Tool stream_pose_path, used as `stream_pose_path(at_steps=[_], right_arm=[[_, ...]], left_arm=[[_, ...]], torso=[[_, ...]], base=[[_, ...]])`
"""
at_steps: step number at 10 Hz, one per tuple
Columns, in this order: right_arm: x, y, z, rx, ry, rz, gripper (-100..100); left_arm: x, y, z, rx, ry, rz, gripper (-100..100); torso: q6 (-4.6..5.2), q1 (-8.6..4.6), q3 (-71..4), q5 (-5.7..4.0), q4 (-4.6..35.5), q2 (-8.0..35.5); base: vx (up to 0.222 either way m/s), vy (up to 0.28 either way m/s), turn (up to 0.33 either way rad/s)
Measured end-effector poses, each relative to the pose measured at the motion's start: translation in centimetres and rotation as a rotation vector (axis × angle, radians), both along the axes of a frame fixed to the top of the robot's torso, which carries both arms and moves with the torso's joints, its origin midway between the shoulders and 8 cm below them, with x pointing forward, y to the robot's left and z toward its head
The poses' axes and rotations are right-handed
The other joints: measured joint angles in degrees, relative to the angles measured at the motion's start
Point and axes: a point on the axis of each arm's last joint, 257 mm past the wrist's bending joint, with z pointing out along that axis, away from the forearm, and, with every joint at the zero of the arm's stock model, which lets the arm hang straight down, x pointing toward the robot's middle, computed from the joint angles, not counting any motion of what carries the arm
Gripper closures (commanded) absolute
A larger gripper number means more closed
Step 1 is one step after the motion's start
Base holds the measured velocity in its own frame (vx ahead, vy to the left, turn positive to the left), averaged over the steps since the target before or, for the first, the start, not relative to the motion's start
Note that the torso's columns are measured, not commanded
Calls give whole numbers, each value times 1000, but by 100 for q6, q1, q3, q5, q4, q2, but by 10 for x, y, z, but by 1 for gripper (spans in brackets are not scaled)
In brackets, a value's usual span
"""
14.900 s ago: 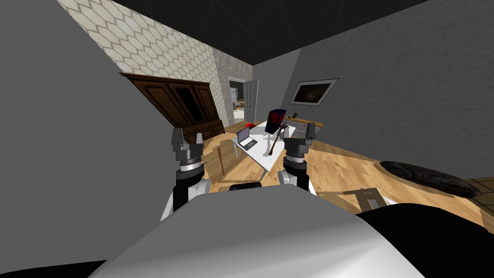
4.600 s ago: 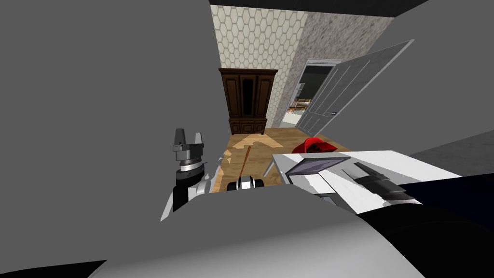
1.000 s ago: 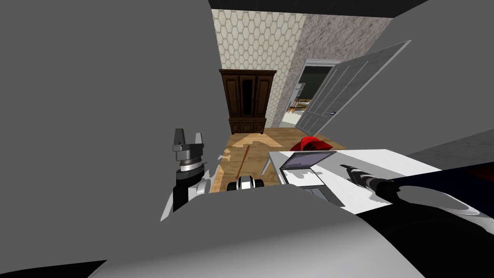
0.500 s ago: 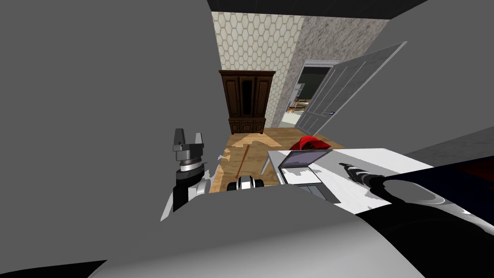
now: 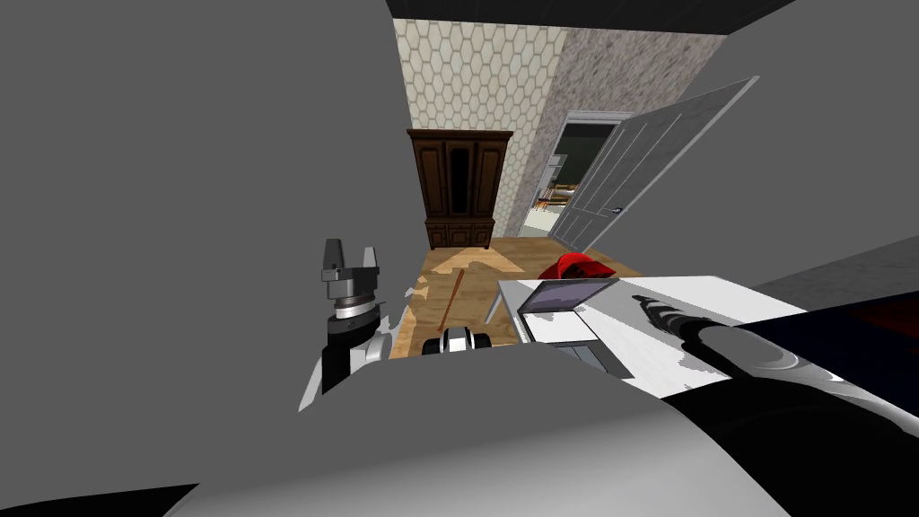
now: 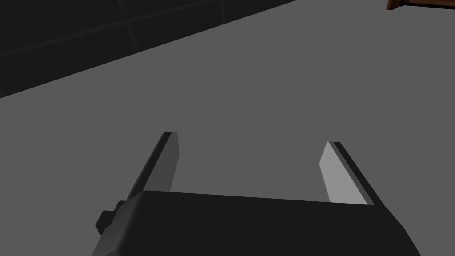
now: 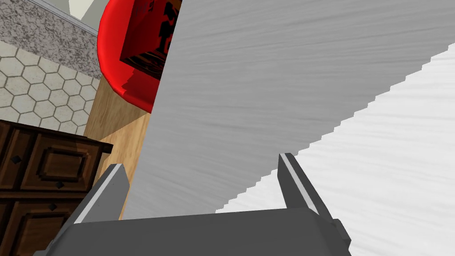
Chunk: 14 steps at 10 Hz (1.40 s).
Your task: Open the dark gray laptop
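Head view puts the laptop (image 5: 565, 296) at the left end of the white worktop (image 5: 745, 301), close to its near-left corner. Its lid is raised partway, the dull grey screen leaning back over a pale base. Our right arm reaches in from the right across the worktop. The right hand (image 5: 651, 310) sits over the bare top, just beside the lid's right corner. We cannot tell from here whether it touches the lid.

From the right wrist view, we see that hand's two fingers (image 7: 295, 182) standing wide apart with nothing between them, so it holds nothing. Beyond them lies a flat surface, grey with brushed streaks. It turns white along a stepped line toward one finger, and going by the head view it is the worktop. Past its edge we see a red rounded object (image 7: 109, 58) with a dark patterned inside, the wooden floor (image 7: 120, 129) and a dark wooden cabinet (image 7: 44, 178).

Seen from the head, the red object lies behind the worktop's far-left edge. The cabinet stands against a hexagon-tiled wall (image 5: 485, 72), and a white door (image 5: 619, 170) hangs open to its right. A thin brown rod (image 5: 451, 301) lies on the floor between the worktop and our left arm.

Our left hand (image 5: 351, 256) is held up at our left side, well apart from the worktop. Its fingers (image 6: 171, 155) are parted and empty.
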Motion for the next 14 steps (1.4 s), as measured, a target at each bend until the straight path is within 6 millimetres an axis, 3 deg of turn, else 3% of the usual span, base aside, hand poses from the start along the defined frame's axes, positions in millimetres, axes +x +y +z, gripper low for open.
stream_pose_path(at_steps=[2,7,8,10,14], right_arm=[[2,-1,-1,-37,3,-1,-100],[6,-14,22,-79,-105,-58,-100],[20,-11,29,-95,-109,-29,-100],[34,5,27,-136,-84,42,-100],[46,3,50,-202,-172,49,-100]], left_arm=[[0,0,0,0,0,0,0],[0,0,0,0,0,0,0],[0,0,0,0,0,0,0],[0,0,0,0,0,0,0],[0,0,0,0,0,0,0]], torso=[[1,-2,1,0,1,2],[0,-3,-1,0,0,-1],[-4,0,-2,1,-1,-2],[3,-2,1,0,1,1],[-1,0,0,0,0,1]], base=[[0,0,0],[-1,1,2],[-9,11,32],[0,0,0],[-2,3,8]])
